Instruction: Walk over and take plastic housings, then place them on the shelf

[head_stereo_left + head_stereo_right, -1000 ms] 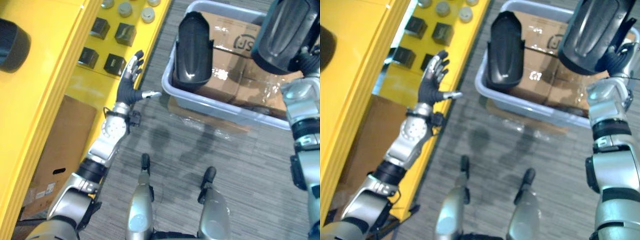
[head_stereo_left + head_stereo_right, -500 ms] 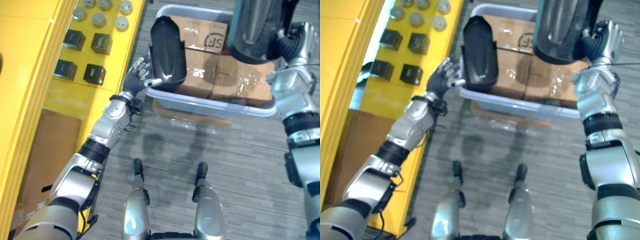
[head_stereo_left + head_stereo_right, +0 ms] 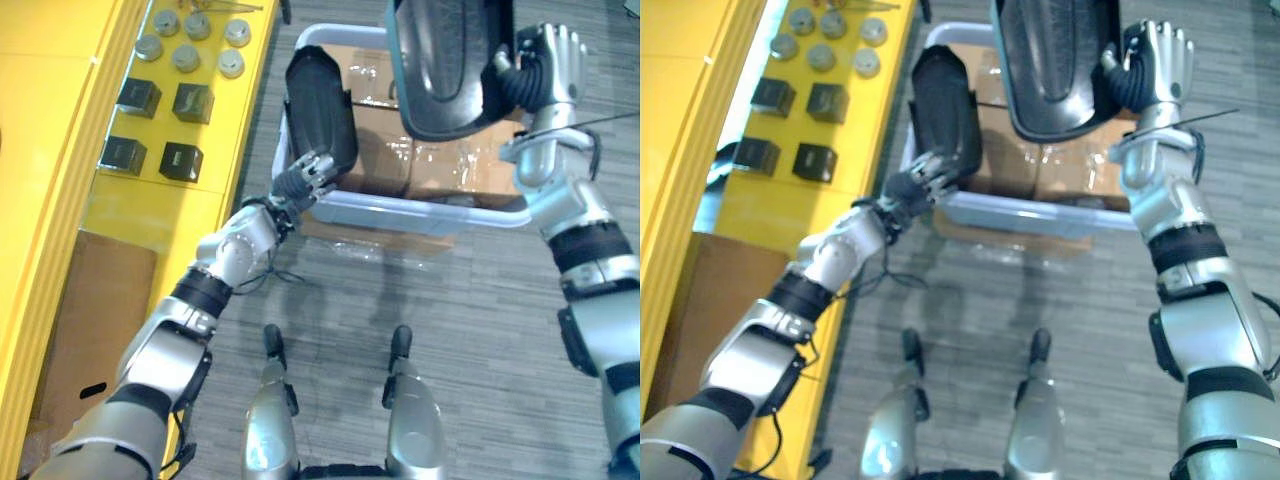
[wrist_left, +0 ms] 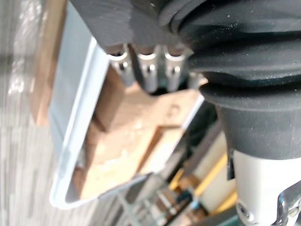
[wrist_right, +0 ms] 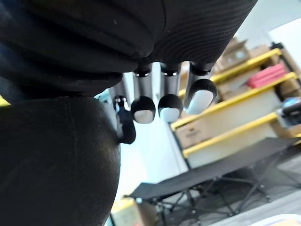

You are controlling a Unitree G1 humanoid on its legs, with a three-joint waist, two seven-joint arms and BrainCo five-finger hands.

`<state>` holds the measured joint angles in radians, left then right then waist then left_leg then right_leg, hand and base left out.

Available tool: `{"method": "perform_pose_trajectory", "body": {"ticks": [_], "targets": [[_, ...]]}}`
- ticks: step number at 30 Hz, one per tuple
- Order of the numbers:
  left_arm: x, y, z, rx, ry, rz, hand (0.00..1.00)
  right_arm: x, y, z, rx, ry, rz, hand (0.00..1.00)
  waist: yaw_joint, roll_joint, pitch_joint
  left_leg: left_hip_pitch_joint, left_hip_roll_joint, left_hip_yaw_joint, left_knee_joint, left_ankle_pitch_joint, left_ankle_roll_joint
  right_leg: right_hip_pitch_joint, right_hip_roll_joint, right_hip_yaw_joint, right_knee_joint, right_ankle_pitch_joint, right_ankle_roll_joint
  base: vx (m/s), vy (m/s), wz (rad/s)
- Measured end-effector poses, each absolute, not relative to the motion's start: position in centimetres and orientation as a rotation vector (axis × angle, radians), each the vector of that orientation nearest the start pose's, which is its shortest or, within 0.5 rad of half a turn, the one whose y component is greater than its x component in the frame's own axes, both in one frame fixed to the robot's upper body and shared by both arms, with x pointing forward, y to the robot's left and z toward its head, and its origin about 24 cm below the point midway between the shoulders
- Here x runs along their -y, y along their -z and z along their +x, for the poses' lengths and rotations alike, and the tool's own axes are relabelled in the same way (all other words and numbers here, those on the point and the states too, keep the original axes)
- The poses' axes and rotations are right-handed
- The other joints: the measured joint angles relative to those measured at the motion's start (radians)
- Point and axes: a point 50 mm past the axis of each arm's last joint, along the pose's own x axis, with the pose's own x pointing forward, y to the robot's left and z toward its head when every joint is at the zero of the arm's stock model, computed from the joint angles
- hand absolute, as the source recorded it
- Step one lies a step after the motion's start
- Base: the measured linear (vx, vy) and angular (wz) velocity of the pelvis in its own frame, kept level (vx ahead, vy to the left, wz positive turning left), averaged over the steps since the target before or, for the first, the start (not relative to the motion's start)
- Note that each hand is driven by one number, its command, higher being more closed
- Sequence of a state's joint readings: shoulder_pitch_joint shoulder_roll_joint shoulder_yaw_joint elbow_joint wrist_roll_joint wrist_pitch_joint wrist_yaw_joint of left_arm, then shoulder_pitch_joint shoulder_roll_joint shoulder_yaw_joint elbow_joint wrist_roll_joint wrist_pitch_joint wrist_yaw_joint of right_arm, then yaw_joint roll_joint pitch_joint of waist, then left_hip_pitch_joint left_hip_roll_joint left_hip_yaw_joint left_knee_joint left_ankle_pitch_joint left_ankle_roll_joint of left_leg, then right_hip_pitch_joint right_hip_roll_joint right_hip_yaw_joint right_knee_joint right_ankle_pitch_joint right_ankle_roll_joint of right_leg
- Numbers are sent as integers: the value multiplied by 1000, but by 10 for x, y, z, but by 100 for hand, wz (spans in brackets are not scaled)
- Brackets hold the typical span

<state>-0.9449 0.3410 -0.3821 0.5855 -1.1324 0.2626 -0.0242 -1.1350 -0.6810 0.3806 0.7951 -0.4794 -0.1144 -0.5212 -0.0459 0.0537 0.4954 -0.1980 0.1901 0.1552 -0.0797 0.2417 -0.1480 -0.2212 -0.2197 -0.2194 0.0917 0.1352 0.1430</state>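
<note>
At the grey bin's (image 3: 430, 211) near rim the left hand (image 3: 300, 181) meets the standing housing (image 3: 318, 110); its grip I cannot tell. Above the bin the right hand (image 3: 545, 65) clamps the raised housing (image 3: 445, 60), which looks light, stiff and slick, so is best held by its edge.

Grey carpet (image 3: 480, 300) with fine stripes covers the floor. Along the robot's left runs a yellow shelf (image 3: 60, 120). Its lower deck carries small black boxes (image 3: 193, 101) and grey round caps (image 3: 186, 57), and a cardboard box (image 3: 100, 300) sits beneath. The right wrist view shows yellow-beamed racks (image 5: 221, 109) loaded with cardboard boxes, and a dark folding stand (image 5: 211, 178) on crossed legs.
</note>
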Motion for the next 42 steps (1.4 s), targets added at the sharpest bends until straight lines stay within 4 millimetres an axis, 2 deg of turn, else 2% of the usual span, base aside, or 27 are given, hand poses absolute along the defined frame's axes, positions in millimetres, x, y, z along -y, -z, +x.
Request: {"method": "perform_pose_trajectory", "body": {"ticks": [6, 10, 14, 25, 32, 37, 38, 42], "targets": [[-83, -167, 385, -157, 513, -461, 0, 198, -274, 385, 769, 395, -1210, 100, -2, -15, -3, 8, 0, 3, -1, 0, 0, 15, 2, -1, -18, 0, 1, -31, -13, -1], [-79, -164, 384, -165, 524, -442, 0, 185, -253, 386, 757, 300, -1227, 100, -5, -40, -11, 11, 0, 3, -1, 0, 0, 19, 2, -1, -18, 2, 2, -43, -21, 0], [-69, -166, 381, -134, 546, -459, 0, 175, -231, 384, 750, 201, -1264, 100, -5, -49, -15, 29, 0, 5, -1, -5, 0, 47, 3, -3, -43, 10, 4, -30, -14, -1], [-63, -183, 377, 9, 625, -564, 0, 165, -209, 381, 735, 111, -1296, 100, -17, -49, -15, 30, -1, 9, -1, -5, 0, 50, 4, -2, -50, 21, 4, -19, -9, -1], [-62, -187, 374, 28, 643, -592, 0, 164, -197, 379, 716, 92, -1292, 100, -18, -57, -21, 43, -1, 13, -1, -10, 1, 71, 6, -2, -72, 21, 5, -43, -18, -1], [-62, -182, 372, 28, 611, -561, 0, 164, -189, 377, 710, 89, -1289, 100, -17, -64, -24, 42, 0, 14, -1, -11, 2, 71, 6, -2, -74, 22, 4, -16, -9, 0], [-63, -182, 372, 26, 593, -542, 100, 165, -188, 377, 707, 88, -1289, 100, -16, -64, -24, 42, 0, 13, -1, -11, 2, 72, 6, -2, -74, 22, 4, 0, 0, 0], [-66, -178, 374, 22, 523, -435, 100, 166, -184, 375, 705, 95, -1284, 100, -16, -64, -24, 43, 0, 12, -1, -11, 2, 75, 6, -4, -74, 26, 5, 0, 0, 0]]}}
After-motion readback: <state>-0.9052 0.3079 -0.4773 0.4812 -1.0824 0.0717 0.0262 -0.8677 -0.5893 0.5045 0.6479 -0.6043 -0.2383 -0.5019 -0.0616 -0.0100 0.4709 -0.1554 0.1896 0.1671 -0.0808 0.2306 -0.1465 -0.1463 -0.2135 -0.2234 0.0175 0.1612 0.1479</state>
